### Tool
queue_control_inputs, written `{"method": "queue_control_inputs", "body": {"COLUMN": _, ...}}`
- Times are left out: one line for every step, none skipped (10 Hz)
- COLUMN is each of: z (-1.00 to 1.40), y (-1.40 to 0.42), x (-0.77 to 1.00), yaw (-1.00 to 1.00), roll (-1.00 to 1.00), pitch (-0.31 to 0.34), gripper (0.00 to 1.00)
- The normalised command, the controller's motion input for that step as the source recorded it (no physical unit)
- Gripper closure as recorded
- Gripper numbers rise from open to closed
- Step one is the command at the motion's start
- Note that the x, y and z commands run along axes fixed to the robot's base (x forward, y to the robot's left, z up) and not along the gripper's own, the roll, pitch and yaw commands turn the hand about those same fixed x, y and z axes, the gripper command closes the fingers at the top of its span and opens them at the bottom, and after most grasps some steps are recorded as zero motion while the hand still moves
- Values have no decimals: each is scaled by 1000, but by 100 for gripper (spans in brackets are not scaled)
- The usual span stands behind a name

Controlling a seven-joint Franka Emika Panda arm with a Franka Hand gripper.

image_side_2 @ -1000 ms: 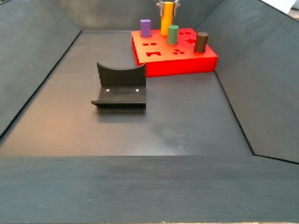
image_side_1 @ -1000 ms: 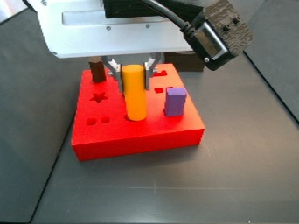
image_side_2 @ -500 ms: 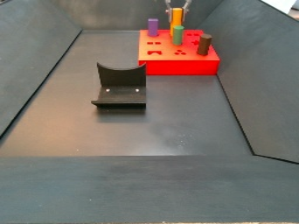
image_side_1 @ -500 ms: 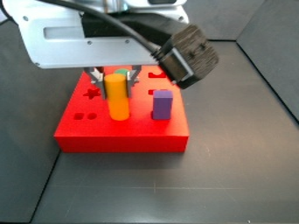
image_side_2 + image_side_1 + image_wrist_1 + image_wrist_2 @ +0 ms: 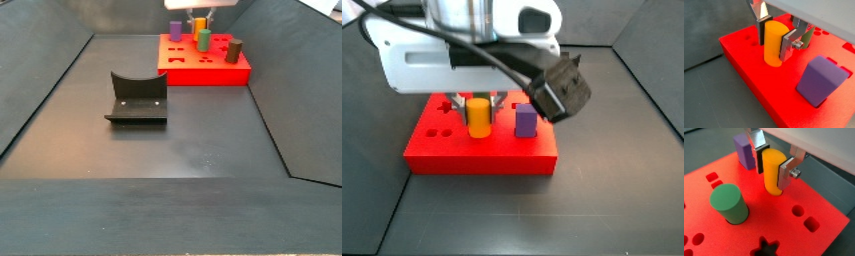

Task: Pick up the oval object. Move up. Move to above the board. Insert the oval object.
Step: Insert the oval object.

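1. Upright in the red board (image 5: 744, 60), the orange-yellow oval peg (image 5: 773, 44) has its lower end sunk into the board's top, as both wrist views show (image 5: 771, 170).
2. Around it, the gripper (image 5: 776, 31) pinches the peg: one silver finger (image 5: 789, 44) presses its side and the other finger (image 5: 760, 15) sits against the opposite side near the top.
3. Seen in a side view, the peg (image 5: 478, 117) stands under the white gripper body (image 5: 462, 55), near the middle of the board (image 5: 482, 158).
4. Just beside the peg on the board stands a purple block (image 5: 527, 121); a wrist view shows it upright in the board's top (image 5: 823, 81).
5. Also on the board, a green cylinder (image 5: 729, 204) stands upright, apart from the peg, with small round and rectangular holes and a star-shaped hole (image 5: 765, 248) around it.
6. Farther out, a side view shows the board (image 5: 207, 73) at the far end of the dark floor, carrying a brown cylinder (image 5: 233, 49) near one corner.
7. Well apart from the board, the dark fixture (image 5: 136, 98) stands on the floor (image 5: 174, 140).
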Motion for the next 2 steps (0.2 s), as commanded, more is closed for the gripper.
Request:
{"method": "queue_control_inputs", "body": {"z": 0, "y": 74, "x": 0, "yaw": 0, "roll": -64, "pitch": -26, "gripper": 100}}
{"method": "queue_control_inputs", "body": {"z": 0, "y": 0, "x": 0, "yaw": 0, "roll": 0, "pitch": 0, "gripper": 100}}
